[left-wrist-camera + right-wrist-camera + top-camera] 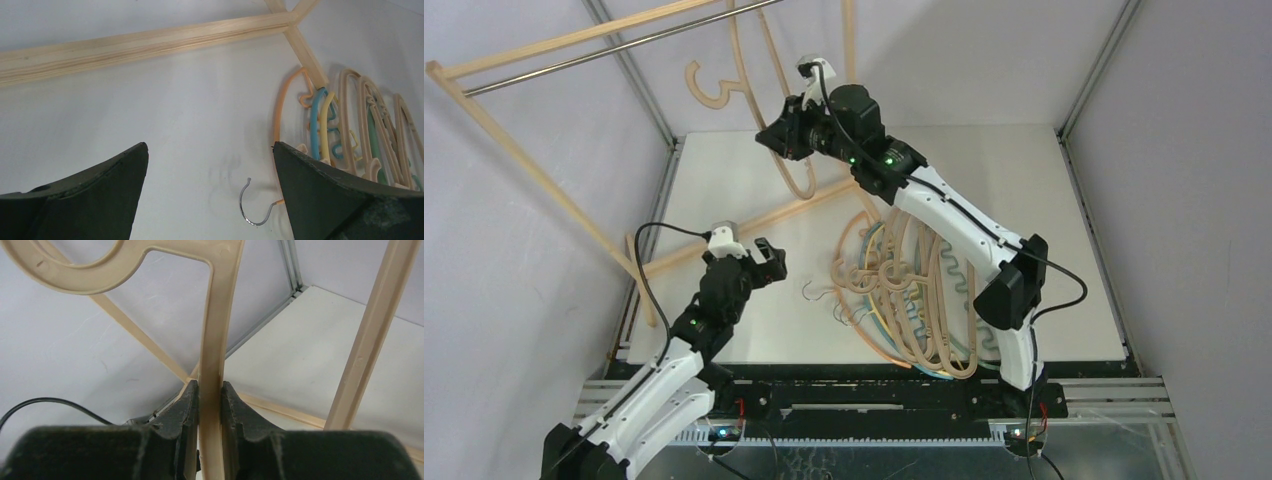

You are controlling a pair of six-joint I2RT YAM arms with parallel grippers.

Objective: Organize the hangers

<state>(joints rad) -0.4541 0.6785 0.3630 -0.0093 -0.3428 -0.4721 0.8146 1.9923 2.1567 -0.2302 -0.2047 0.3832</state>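
**A:** From above, the right gripper (786,135) is high at the back, clamped on a beige hanger (802,182). The hanger's hook end is up near the rail (624,45) of the rack frame (524,150).

**B:** It grips the limb, not the hook, probably so the hook is free to catch that rail. And the others?

**A:** The pile of hangers (914,300) lies on the table (1064,200) under the right arm. The left gripper (772,258) hovers low beside it, holding nothing.

**B:** Left wrist view: jaws spread wide, with a metal hook (252,207) on the table between them. That looks staged for the next pick.

**A:** Right wrist view: both fingers (185,410) pinch the hanger's limb squarely, and the hook curls above them.

**B:** A firm hold, but any slip could swing the hook off line.
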